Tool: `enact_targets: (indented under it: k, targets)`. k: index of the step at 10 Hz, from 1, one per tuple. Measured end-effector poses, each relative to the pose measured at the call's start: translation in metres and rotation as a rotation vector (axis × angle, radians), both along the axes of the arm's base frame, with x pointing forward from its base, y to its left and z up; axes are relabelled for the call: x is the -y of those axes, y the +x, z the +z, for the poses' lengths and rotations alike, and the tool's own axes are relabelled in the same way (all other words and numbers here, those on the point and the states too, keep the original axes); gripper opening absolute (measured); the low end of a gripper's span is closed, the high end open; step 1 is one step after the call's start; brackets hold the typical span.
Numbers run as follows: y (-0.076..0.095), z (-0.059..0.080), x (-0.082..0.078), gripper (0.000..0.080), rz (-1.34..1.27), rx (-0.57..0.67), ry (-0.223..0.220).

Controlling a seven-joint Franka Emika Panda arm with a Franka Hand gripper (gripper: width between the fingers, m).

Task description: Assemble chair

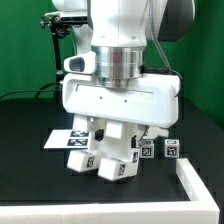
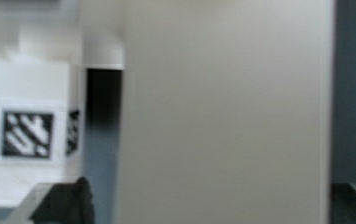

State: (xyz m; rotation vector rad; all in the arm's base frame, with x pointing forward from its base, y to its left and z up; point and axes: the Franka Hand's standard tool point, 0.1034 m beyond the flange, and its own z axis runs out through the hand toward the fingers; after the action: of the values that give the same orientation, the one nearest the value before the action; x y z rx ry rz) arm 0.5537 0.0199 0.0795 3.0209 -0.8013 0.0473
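Note:
My gripper (image 1: 115, 128) hangs low over the cluster of white chair pieces (image 1: 112, 158) at the table's middle, and its fingertips are lost among them in the exterior view. In the wrist view a broad upright white chair panel (image 2: 228, 110) fills the space between my dark fingers (image 2: 63, 203). A thin gap shows between that finger and the panel's side, so the gripper (image 2: 210, 205) stands open around the panel. Beside the panel is another white chair piece with a black-and-white tag (image 2: 33, 132).
The marker board (image 1: 58, 138) lies flat at the exterior view's left of the pieces. Small tagged white blocks (image 1: 170, 150) sit at the exterior view's right. A low white corner rail (image 1: 195, 185) runs along the front right. A dark stand (image 1: 60, 30) rises at the back left.

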Motion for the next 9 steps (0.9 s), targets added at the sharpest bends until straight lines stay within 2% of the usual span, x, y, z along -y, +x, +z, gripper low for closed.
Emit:
enact_targets:
  k: [9]
  targets:
    - [0.0023,-0.0008,0.0038,0.0648,0.008,0.0,-0.004]
